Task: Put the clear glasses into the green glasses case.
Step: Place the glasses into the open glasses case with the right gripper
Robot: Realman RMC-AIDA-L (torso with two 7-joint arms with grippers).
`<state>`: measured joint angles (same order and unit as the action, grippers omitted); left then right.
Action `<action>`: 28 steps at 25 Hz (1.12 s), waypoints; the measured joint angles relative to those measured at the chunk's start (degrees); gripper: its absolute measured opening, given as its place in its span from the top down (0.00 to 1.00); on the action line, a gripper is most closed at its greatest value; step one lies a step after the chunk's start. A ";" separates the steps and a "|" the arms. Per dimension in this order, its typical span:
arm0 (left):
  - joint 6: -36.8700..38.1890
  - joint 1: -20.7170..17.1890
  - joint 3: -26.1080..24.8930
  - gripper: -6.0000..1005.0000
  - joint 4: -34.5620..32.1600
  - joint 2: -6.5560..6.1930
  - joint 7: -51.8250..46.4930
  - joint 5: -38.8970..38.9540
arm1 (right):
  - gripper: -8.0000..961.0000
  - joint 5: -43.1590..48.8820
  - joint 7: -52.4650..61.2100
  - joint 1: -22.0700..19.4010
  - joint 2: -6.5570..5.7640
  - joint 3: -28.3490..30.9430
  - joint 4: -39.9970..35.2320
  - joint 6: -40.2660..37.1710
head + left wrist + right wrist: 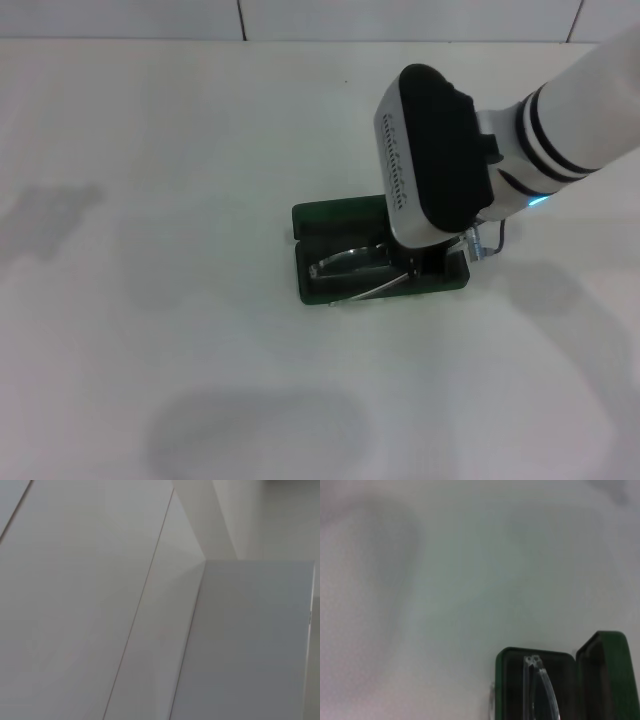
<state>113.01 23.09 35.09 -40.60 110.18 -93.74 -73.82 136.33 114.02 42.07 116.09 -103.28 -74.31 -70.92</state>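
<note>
The green glasses case [335,214] lies open in the middle of the white table, its lid standing up at the far side. My right gripper holds the clear glasses [345,260] over the case's tray, and one thin clear arm slants over the near rim. My right gripper [418,268] hangs at a tilt over the right half of the case, its wrist housing hiding that end of the glasses. The right wrist view shows the case [511,680], its raised lid [612,670] and the glasses [542,685] held over the dark lining. My left arm is out of the head view.
The white table [160,300] stretches on all sides of the case. A tiled wall edge [240,20] runs along the far side. The left wrist view shows only pale flat panels [90,600].
</note>
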 joint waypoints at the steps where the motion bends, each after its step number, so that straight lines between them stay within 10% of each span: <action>1: 0.00 0.01 0.00 0.96 0.00 0.01 -0.02 -0.01 | 0.92 0.14 -0.06 -0.03 0.01 -0.54 0.00 0.62; 28: 0.19 -1.81 -0.05 0.96 -0.01 0.60 -0.62 0.36 | 0.92 2.51 -0.67 -5.87 0.00 -6.64 -8.65 4.03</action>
<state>113.20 21.28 35.03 -40.61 110.77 -94.36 -73.46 138.84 113.36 36.20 116.10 -109.91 -82.97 -66.89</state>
